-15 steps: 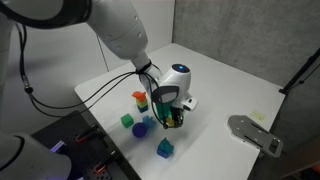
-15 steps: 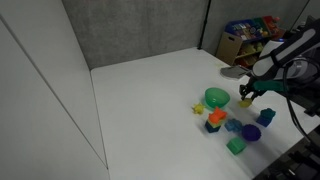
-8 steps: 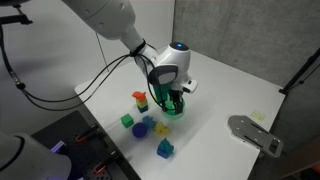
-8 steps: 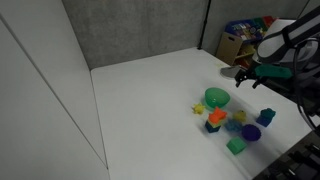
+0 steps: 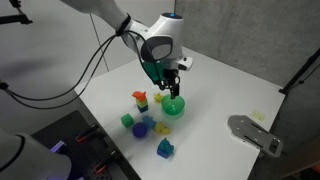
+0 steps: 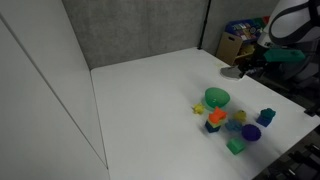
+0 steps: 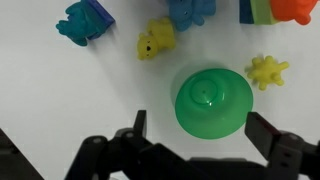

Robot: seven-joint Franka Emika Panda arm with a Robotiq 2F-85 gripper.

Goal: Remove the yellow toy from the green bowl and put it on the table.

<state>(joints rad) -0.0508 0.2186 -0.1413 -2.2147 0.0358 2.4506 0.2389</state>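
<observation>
The yellow toy (image 7: 155, 40) lies on the table (image 5: 235, 85), just left of the green bowl (image 7: 225, 110) in the wrist view and apart from its rim. The inside of the bowl shows bare. A spiky yellow piece (image 7: 267, 71) sits just to the right of the bowl. The gripper (image 7: 201, 125) hangs above the bowl with its fingers spread wide, holding nothing. The placing looks done. What remains, I judge, is lifting clear without brushing the bowl or the toys.
</observation>
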